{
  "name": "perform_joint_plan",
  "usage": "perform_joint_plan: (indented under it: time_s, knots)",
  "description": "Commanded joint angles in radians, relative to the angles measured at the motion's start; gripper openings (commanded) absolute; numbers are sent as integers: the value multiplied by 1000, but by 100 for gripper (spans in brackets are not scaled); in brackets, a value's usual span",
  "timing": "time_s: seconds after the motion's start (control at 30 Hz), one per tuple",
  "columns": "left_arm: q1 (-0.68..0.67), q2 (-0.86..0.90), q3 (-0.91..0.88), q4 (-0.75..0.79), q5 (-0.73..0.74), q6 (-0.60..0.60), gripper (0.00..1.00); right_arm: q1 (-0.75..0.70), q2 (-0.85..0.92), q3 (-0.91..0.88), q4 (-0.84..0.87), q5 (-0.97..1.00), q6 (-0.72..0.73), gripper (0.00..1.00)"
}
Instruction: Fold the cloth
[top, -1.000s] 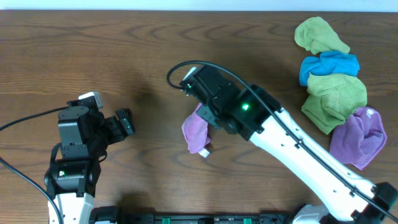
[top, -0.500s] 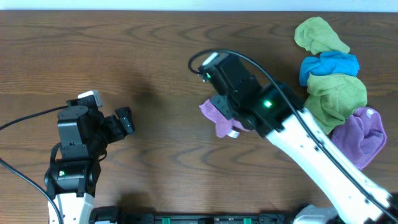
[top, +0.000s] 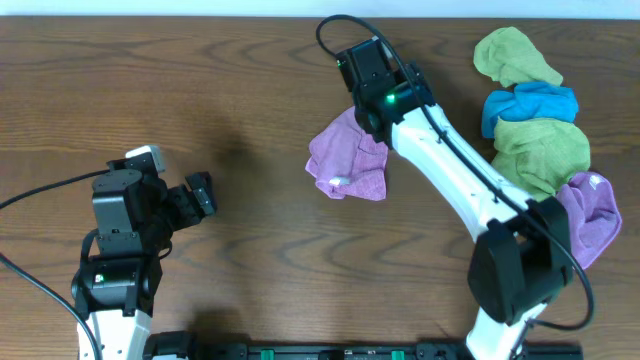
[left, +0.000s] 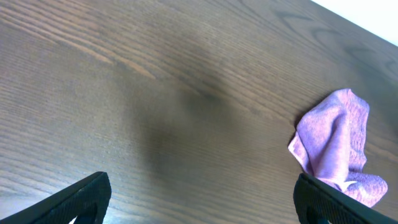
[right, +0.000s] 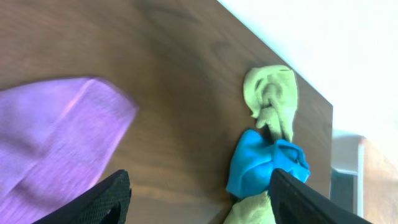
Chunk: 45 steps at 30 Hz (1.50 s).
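The mauve cloth (top: 348, 160) lies loosely crumpled on the wooden table near the middle, a small white tag showing at its lower left. It appears at the right of the left wrist view (left: 336, 146) and blurred at the left of the right wrist view (right: 50, 137). My right gripper (top: 385, 75) is above the cloth's far right corner. Its jaws are open (right: 199, 186) with nothing between them. My left gripper (top: 195, 195) hangs far to the left of the cloth, open and empty (left: 202, 186).
A pile of other cloths sits at the right: a green one (top: 515, 55), a blue one (top: 530, 105), another green one (top: 540, 155) and a lavender one (top: 578, 220). The right arm stretches diagonally from the bottom right across the table.
My right gripper carried the cloth up and to the right, then opened. The cloth now lies on the table, spread wider. The left arm has not moved.
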Motion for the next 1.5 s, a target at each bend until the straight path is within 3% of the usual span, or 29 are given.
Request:
perform_joint_plan:
  time_s: [0.0,0.23,0.53,0.97,1.13,1.33,1.47]
  knots:
    - [7,-1,18,1,5,-11,95,47,-104,10,-60,-200,14,74]
    - [7,-1,18,0,0,-11,95,5,-136,-1,-260,-734,266,73]
    - [7,-1,18,-4,-8,-2,95,-99,-24,-89,-206,-1004,352,71]
    - [7,-1,18,-3,-11,-2,95,-102,121,-107,-179,-1023,406,67]
    - [7,-1,18,-3,-11,1,95,-101,154,-111,-143,-1054,414,58]
    - [7,-1,18,-3,-11,1,95,-101,160,-112,-127,-1054,416,57]
    - [7,-1,18,-3,-11,1,95,-101,179,-113,-116,-1055,416,47]
